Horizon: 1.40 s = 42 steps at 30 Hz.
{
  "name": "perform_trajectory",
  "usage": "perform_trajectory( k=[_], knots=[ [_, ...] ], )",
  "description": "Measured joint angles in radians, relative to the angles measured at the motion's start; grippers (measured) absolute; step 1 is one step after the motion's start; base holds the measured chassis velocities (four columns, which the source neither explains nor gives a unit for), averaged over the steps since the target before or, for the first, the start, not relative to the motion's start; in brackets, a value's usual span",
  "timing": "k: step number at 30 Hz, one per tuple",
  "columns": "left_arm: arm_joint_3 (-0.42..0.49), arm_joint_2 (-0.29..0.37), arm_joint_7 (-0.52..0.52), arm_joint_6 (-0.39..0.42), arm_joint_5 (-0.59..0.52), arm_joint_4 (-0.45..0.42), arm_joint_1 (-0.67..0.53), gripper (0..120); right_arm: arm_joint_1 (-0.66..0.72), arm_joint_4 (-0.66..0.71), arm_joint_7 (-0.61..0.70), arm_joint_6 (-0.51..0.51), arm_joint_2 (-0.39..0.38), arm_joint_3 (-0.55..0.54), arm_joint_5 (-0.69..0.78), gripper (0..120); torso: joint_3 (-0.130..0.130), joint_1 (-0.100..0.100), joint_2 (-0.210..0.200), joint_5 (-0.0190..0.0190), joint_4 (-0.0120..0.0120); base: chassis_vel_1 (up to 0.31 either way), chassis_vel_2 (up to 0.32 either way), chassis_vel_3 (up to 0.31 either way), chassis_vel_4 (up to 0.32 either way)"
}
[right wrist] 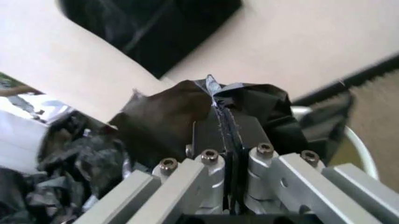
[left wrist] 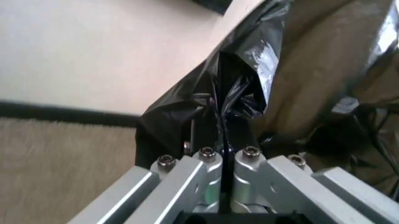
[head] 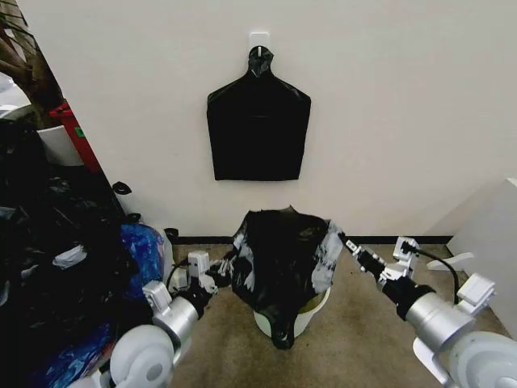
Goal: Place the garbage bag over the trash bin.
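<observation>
**Thin black bag held above the white bin, a pincer on each side**

A plain pale wall closes the far side, a dark baseboard along its foot and tan carpet in front. A flat black bag pack [head: 258, 125] hangs from a hook on the wall, and a heap of black and blue bags [head: 65, 275] fills the left of the scene. A white box-shaped piece [head: 493, 242] stands at the right edge.

The bin [head: 311, 311] sits on the carpet near the middle, just in front of the wall. The bag [head: 279, 259] is held in the air above it and hides most of it, so only the lower right wall and a bit of rim show white.

The left pincer [head: 220, 271] is at the bag's left edge and the right pincer [head: 346, 241] at its upper right corner. Each wrist view shows the jaws clenched tight on a gathered fold of black film: the left pincer [left wrist: 221, 126] and the right pincer [right wrist: 225, 123] are both grasping the bag.

The film looks very light, limp and glossy, so it likely slides easily and could tear or slip out if pulled hard. The hem at the mouth, bunched into a fold, seems the best place to grip, on opposite sides so the opening stays spread. The bin looks light too and might tip or shift if the bag drags on it.
</observation>
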Motion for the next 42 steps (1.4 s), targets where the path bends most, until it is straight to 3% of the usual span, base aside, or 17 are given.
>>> perform_trajectory(
  k=[9,18,27,31,42],
  knots=[
    [-0.043,-0.013,-0.047,-0.004,0.052,0.007,0.076,0,-0.071,0.000,0.047,-0.032,0.022,-0.004,-0.015,0,0.000,0.000,0.000,0.0000,-0.0001,0.000,0.000,0.000,0.000],
    [-0.024,-0.034,-0.047,-0.024,0.111,0.064,0.105,0,-0.140,-0.052,-0.021,-0.036,0.071,-0.024,-0.131,0,0.000,0.000,0.000,0.0000,-0.0001,0.000,0.000,0.000,0.000],
    [0.007,-0.059,0.000,-0.049,0.159,0.147,0.099,0,-0.170,-0.166,-0.162,0.023,0.108,-0.026,-0.285,0,0.000,0.000,0.000,-0.0001,0.0000,0.000,0.000,0.000,0.000],
    [0.022,-0.080,0.007,-0.064,0.171,0.200,0.039,0,-0.165,-0.290,-0.297,0.094,0.137,-0.035,-0.385,0,0.000,0.000,0.000,0.0000,-0.0002,0.000,0.000,0.000,0.000],
    [0.031,-0.121,0.066,-0.088,0.231,0.274,0.023,0,-0.152,-0.424,-0.480,0.223,0.155,-0.025,-0.463,0,0.000,0.000,0.000,0.0000,-0.0001,0.000,0.000,0.000,0.000]
  ],
)
